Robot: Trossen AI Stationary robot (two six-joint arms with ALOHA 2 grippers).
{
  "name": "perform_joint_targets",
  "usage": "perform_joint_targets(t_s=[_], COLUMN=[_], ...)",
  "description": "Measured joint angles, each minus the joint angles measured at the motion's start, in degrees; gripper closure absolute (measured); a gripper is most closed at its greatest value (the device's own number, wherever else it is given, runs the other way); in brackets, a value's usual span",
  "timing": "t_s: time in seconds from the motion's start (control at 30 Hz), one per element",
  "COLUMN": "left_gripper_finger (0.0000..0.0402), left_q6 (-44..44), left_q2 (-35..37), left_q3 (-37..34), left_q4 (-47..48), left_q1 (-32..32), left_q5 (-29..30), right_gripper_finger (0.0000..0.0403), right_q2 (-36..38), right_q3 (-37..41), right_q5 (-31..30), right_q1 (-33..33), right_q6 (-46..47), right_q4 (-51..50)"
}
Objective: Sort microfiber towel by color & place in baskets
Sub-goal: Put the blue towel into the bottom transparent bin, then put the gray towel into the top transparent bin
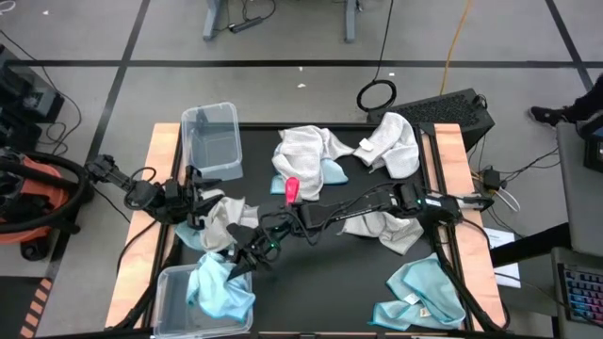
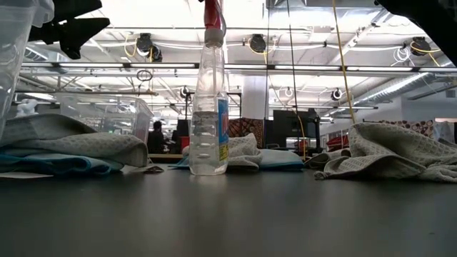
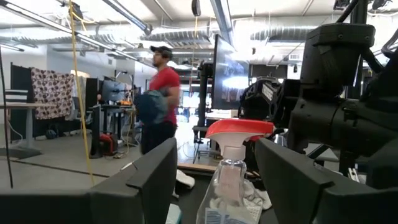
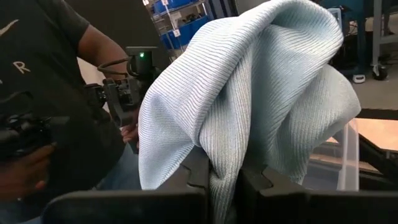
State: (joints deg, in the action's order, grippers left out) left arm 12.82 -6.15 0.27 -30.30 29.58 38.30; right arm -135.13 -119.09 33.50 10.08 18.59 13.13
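From above, we see the right tool (image 1: 241, 256) reaching across to the near bin (image 1: 170, 299), a light blue towel (image 1: 220, 285) hanging from it above that bin. The left tool (image 1: 196, 200) waits, fingers apart, holding nothing. On the right wrist view, the tool (image 4: 224, 183) pinches the blue towel (image 4: 249, 93), fingers nearly together.

From overhead you look straight down on the whole table (image 1: 311, 254). Your low camera sits at table height, close to the spray bottle (image 2: 208, 107), facing the room behind it. Your left wrist camera also faces that bottle, very near. Your right wrist camera is pressed close against a blue towel (image 4: 249, 93).
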Motion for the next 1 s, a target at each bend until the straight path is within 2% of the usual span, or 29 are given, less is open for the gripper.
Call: perform_joint_targets(t_s=[0.1,0.37,0.5,0.73,1.0], left_gripper_finger=[0.0178,0.0178,0.0178,0.0178,0.0178], left_q6=[0.0,-0.04,-0.04,-0.07,1.4], left_q2=[0.0,0.0,0.0,0.0,0.03], left_q3=[0.0,0.0,0.0,0.0,3.82], left_q4=[0.0,0.0,0.0,-0.45,-0.93], left_q1=[0.0,0.02,0.02,0.02,0.01], left_q5=[0.15,0.15,0.15,0.15,0.43], right_gripper_finger=[0.0343,0.0215,0.0177,0.0175,0.019], right_q2=[0.0,0.02,0.02,1.2,6.24], right_q3=[0.0,0.0,0.0,-0.02,-0.09], right_q5=[1.58,3.05,3.06,3.06,3.56], right_q1=[0.01,0.05,0.07,-0.33,-1.51], right_q6=[-0.13,3.75,4.75,4.86,1.85], right_q4=[-0.12,0.12,0.13,-0.25,-9.95])
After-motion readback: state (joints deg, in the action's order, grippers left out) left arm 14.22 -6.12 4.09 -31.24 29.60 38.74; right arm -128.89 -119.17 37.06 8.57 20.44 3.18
